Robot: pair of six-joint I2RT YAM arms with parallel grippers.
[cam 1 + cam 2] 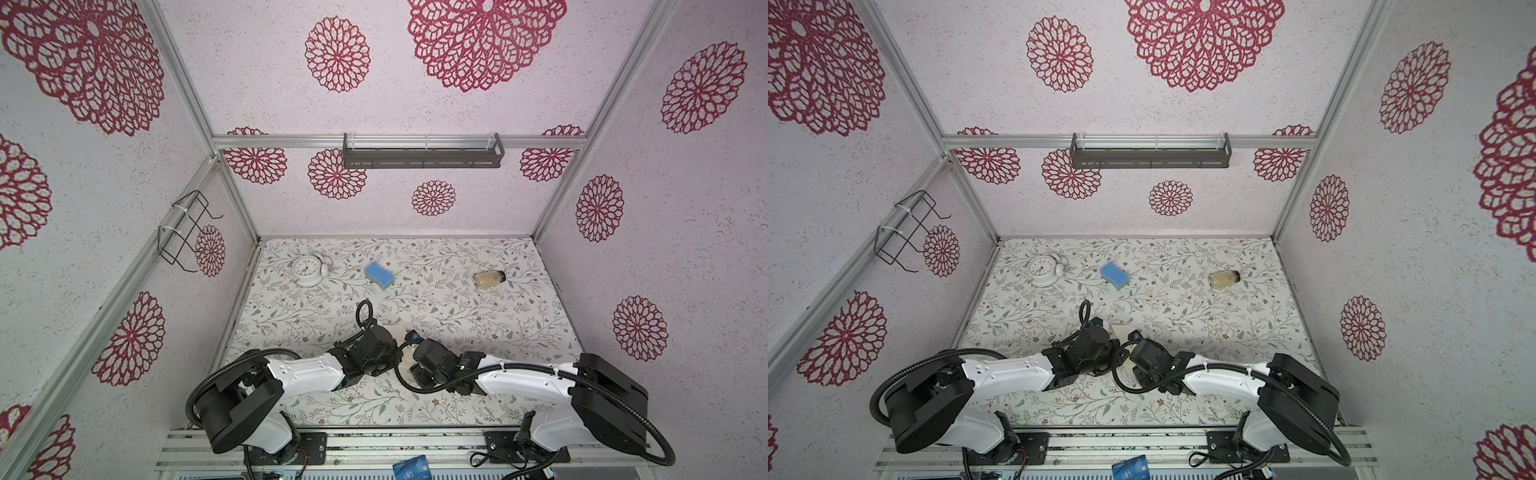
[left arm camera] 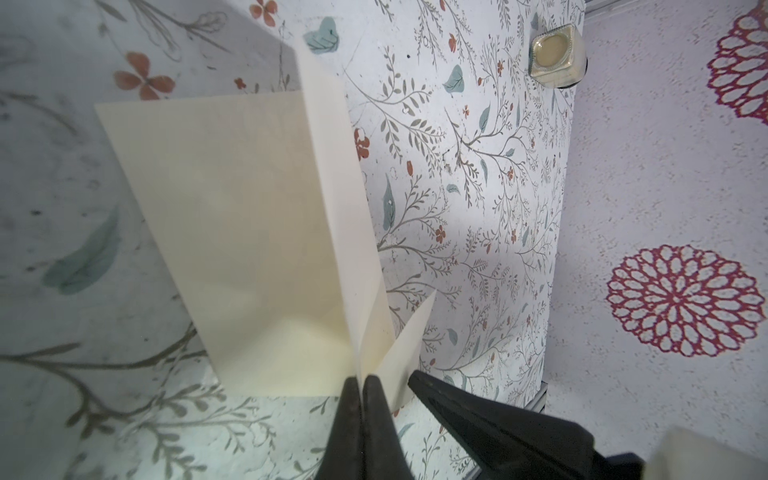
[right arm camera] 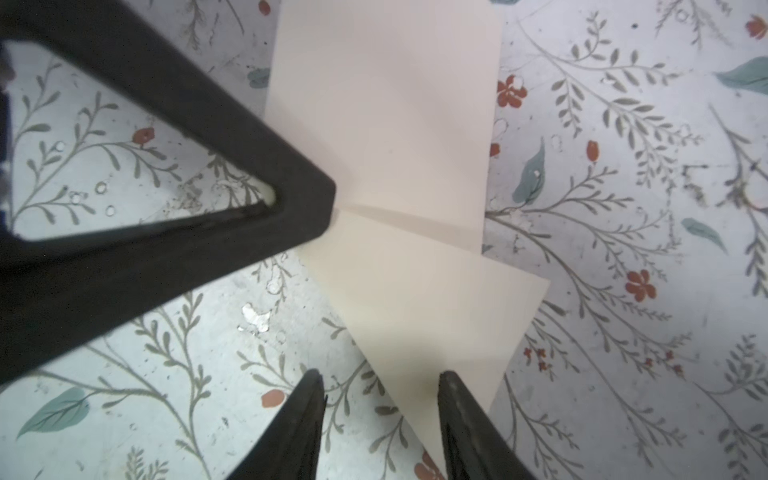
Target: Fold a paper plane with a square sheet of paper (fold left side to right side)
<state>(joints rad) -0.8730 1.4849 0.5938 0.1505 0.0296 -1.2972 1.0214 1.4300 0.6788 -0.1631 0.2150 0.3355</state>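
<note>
Floral-patterned desk (image 1: 457,332), viewed from the front. Back left: white alarm clock (image 1: 308,270). To its right, a blue sponge (image 1: 379,275). Both are well apart from the work. Front centre: the two arms meet wrist to wrist. Left gripper (image 2: 360,380): jaws pressed together on the sheet of paper (image 2: 232,232), pinching several cream layers where they converge. From that pinch one broad panel spreads toward the desk, a narrower panel stands on edge along a crease, and a small pointed flap sticks off to the side. In both top views only slivers of the sheet of paper (image 1: 392,323) show between the wrists, near the middle of the desk. Right gripper (image 3: 380,382): jaws parted, gripping nothing. The triangular flap runs in between them, with one finger (image 3: 461,419) over its edge; contact cannot be told. Back right: small jar (image 1: 489,279), lying on its side.
</note>
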